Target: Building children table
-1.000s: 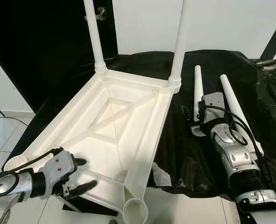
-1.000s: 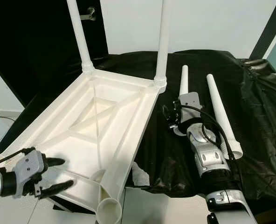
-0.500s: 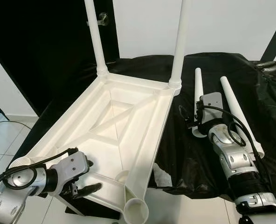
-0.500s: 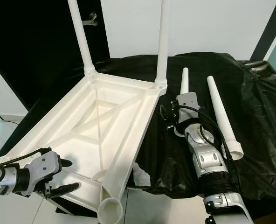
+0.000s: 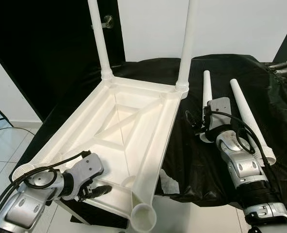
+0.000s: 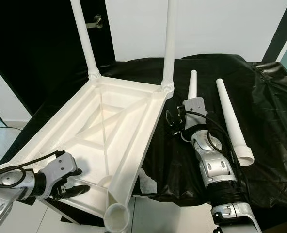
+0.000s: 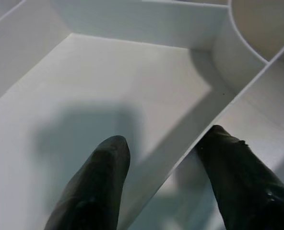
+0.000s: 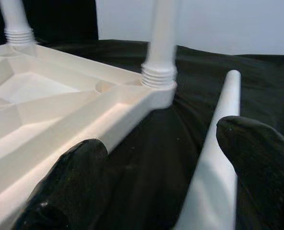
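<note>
The white children's table top (image 5: 134, 126) lies upside down, partly on the black cloth, its near end jutting past the edge. Two legs (image 5: 99, 39) (image 5: 187, 43) stand screwed into its far corners. The near corner socket (image 5: 143, 216) holds no leg. Two loose white legs (image 5: 206, 90) (image 5: 245, 111) lie side by side on the cloth at the right. My left gripper (image 7: 166, 143) is open at the top's near left end, its fingers straddling a thin rib. My right gripper (image 8: 163, 139) is open above the inner loose leg (image 8: 214, 158).
Black cloth (image 5: 221, 63) covers the work surface. A crumpled white scrap (image 5: 168, 183) lies by the table top's near right side. A dark door with a handle (image 5: 106, 22) stands behind on the left, with tiled floor (image 5: 3, 145) below it.
My left gripper has come lower and further in along the top's near end, and its fingers now sit astride the rib. The right arm has stayed put. The camera has shifted slightly.
</note>
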